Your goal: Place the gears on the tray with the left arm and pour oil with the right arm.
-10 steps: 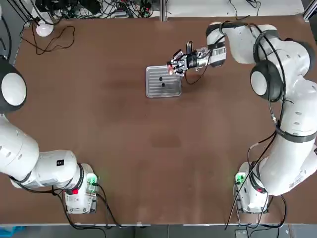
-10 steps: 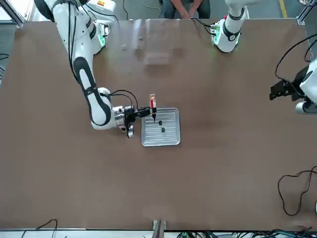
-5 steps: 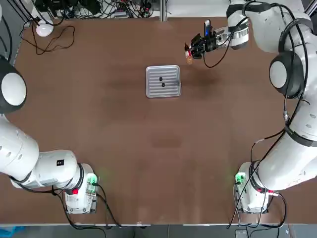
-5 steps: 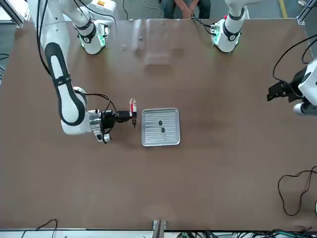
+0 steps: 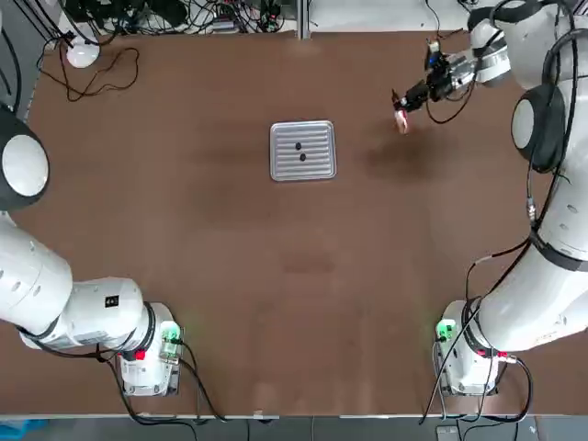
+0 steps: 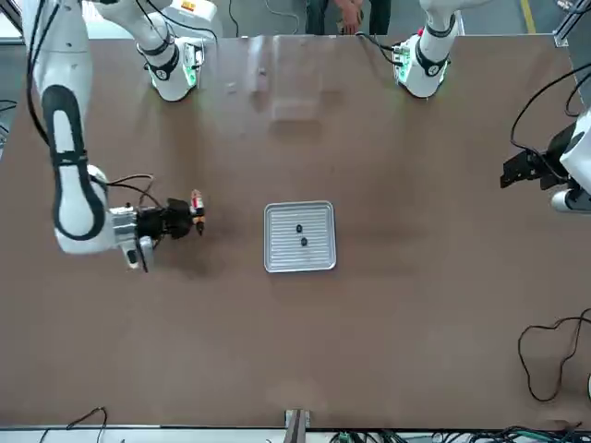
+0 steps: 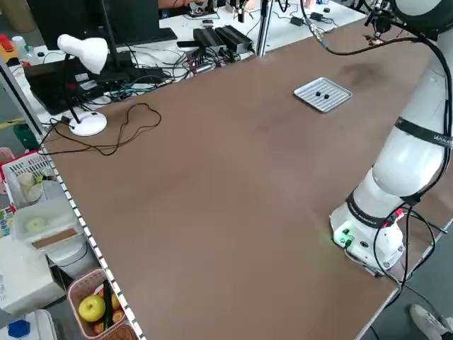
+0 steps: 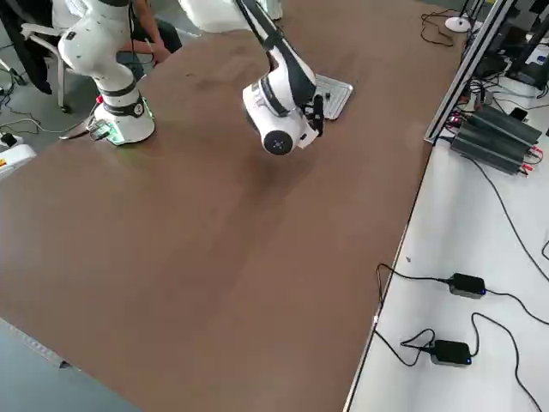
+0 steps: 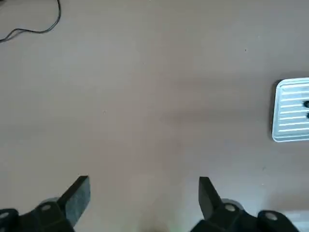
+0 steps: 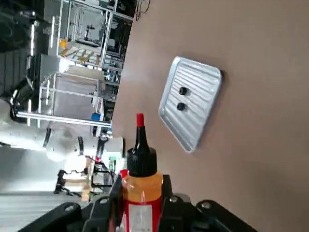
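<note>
Both gears (image 5: pixel 299 152) lie on the tray (image 5: pixel 323 133), upper centre of the top view. The right pincer (image 5: pixel 404 103), upper right and well apart from it, grips the oil (image 5: pixel 401 120). The left pincer (image 9: pixel 144 193) hangs open over bare table (image 5: pixel 230 257).

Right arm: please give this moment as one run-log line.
right gripper: holds small red-banded oil bottle | square ribbed silver tray: two dark gears | left: parked

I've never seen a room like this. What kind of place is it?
Probably a robot lab. Two big white robot arms are bolted to a brown table, with cables and power bricks beside it and metal frames behind.
</note>
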You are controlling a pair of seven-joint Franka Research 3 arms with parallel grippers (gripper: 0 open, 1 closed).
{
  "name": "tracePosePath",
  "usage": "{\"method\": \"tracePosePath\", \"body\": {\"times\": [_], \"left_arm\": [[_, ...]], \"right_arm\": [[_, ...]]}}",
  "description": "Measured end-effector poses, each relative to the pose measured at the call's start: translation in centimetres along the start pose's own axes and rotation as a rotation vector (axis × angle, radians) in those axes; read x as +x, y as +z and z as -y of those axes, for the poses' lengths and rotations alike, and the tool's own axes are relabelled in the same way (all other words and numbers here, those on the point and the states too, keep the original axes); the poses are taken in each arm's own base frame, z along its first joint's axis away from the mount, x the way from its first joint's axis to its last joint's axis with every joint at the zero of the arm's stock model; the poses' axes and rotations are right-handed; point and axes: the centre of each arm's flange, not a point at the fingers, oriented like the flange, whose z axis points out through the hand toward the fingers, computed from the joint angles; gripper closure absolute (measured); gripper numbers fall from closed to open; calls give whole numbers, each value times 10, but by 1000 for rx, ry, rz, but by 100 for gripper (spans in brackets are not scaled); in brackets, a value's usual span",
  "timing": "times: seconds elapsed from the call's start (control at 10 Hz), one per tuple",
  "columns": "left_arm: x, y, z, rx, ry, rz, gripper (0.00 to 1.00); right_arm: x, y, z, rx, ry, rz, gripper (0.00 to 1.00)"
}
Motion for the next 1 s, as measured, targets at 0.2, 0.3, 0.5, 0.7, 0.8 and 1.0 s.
{"method": "tracePosePath", "body": {"times": [0.2, 0.3, 0.5, 0.7, 0.8, 1.0], "left_arm": [[-2, -4, -1, 1, 1, -6, 1], [-4, -7, -2, 2, 2, -12, 1], [-10, -15, -3, 5, 3, -23, 1], [-11, -15, -4, 5, 3, -18, 1], [-12, -15, -4, 5, 4, -17, 1], [-12, -15, -4, 5, 4, -15, 1]], "right_arm": [[-20, -35, -12, -37, -205, -14, 67], [-31, -51, -18, -54, -313, -17, 67], [-53, -79, -29, -83, -556, -45, 67], [-81, -106, -41, -120, -768, -88, 67], [-93, -119, -45, -142, -857, -107, 67], [-105, -133, -48, -171, -1050, -120, 67]]}}
